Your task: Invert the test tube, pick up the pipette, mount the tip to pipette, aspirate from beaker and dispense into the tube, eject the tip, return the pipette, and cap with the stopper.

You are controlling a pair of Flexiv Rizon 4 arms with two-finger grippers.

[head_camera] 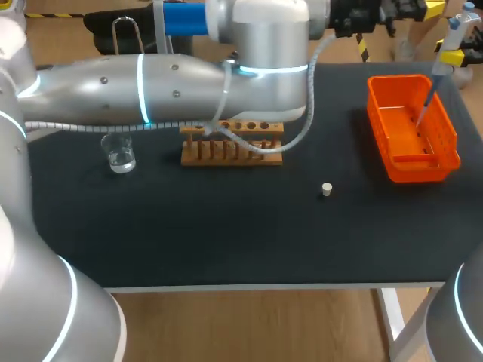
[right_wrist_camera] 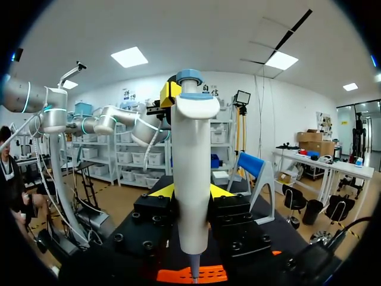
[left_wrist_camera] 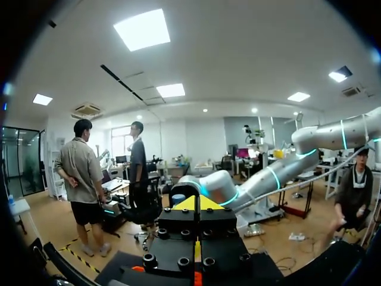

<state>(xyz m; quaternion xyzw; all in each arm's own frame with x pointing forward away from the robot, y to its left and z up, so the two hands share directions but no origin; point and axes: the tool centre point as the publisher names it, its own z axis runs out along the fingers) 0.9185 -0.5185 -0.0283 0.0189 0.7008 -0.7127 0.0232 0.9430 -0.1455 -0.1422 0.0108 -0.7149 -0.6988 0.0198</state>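
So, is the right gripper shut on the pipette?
Shut: the right gripper clamps the pipette from both sides, upright above the orange basket.

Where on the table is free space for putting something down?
The table is bare along its front, before beaker, rack and stopper. The gap between rack and orange bin is free too. The back is crowded: the left arm crosses above the rack, the pipette hangs over the bin.

The left arm [head_camera: 113, 83] and right arm [head_camera: 462, 317] are smooth silver-grey tubes ringed with glowing cyan bands. A ribbed pale cable [head_camera: 98, 126] trails along the left one. The left gripper [left_wrist_camera: 199, 202] and right gripper [right_wrist_camera: 190, 192] are black, bolt-studded blocks with yellow tips.
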